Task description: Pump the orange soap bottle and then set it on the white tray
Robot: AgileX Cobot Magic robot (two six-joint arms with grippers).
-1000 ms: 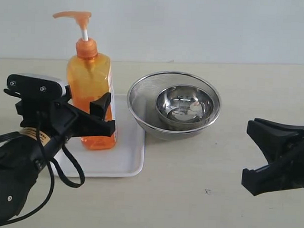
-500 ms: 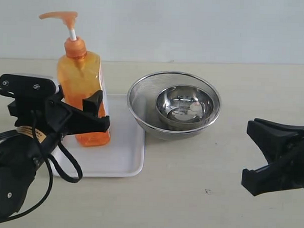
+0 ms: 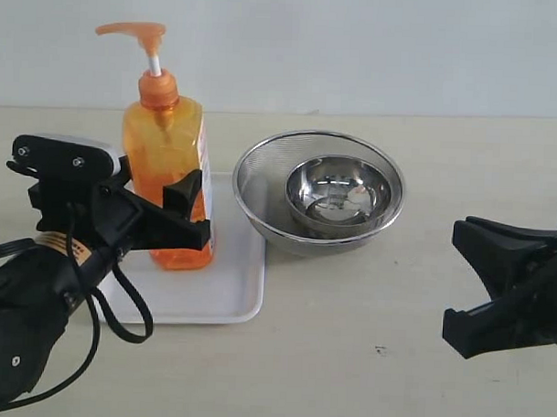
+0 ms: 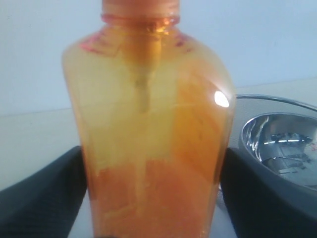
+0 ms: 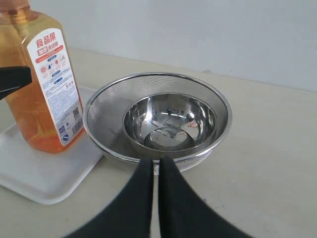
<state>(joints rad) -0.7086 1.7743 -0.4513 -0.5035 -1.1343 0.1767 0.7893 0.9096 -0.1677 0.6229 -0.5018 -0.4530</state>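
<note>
Bottle: tall clear orange plastic soap bottle is standing upright on the flat white foam tray, left of frame
Left gripper: clamping the bottle's lower body on both sides
Right gripper: sitting pinched closed, empty, lower right
Handling: probably liquid-heavy, slick, walls flexing; flat mid-body is offering the best hold

orange soap bottle back rightward

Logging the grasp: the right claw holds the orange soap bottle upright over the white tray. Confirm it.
Wrong claw. The left claw holds the orange soap bottle upright over the white tray; the left wrist view shows it between the fingers. The right claw is shut, empty.
</note>
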